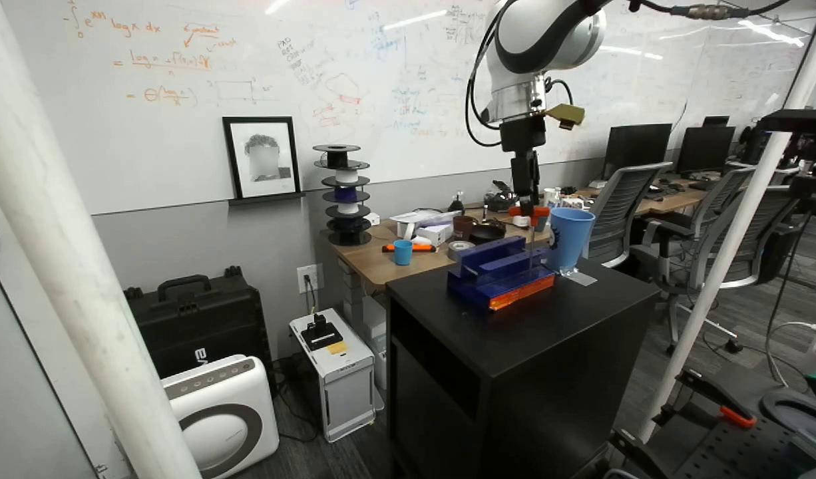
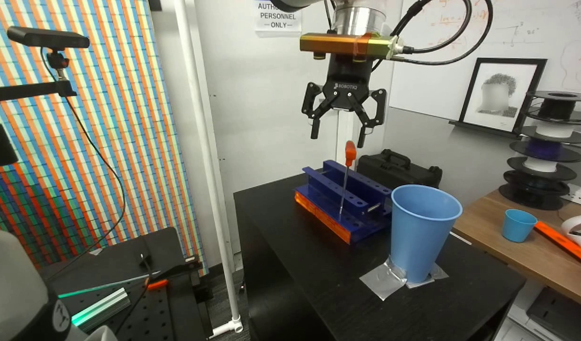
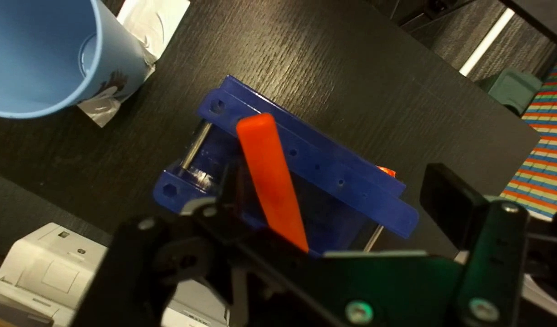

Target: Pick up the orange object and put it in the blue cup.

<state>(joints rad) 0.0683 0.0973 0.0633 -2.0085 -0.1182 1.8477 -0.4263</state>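
Observation:
The orange object is the orange T-shaped handle (image 1: 530,212) (image 2: 350,154) of a thin metal tool. It stands nearly upright in the dark blue rack, and in the wrist view its handle (image 3: 274,181) runs diagonally over that rack. The light-blue cup (image 1: 569,241) (image 2: 421,241) stands upright beside the rack, taped to the black cabinet top. The cup also shows at the upper left of the wrist view (image 3: 119,63). My gripper (image 2: 338,140) (image 3: 337,190) is open and empty, just above the handle. The handle is nearer one finger, and the gripper covers its lower end in the wrist view.
The dark blue rack (image 1: 501,266) (image 2: 352,199) (image 3: 324,159) with an orange front strip sits on the black cabinet (image 1: 448,319). A wooden desk (image 1: 365,256) behind holds a small blue cup (image 1: 403,253) and clutter. A white pole (image 2: 203,128) stands beside the cabinet.

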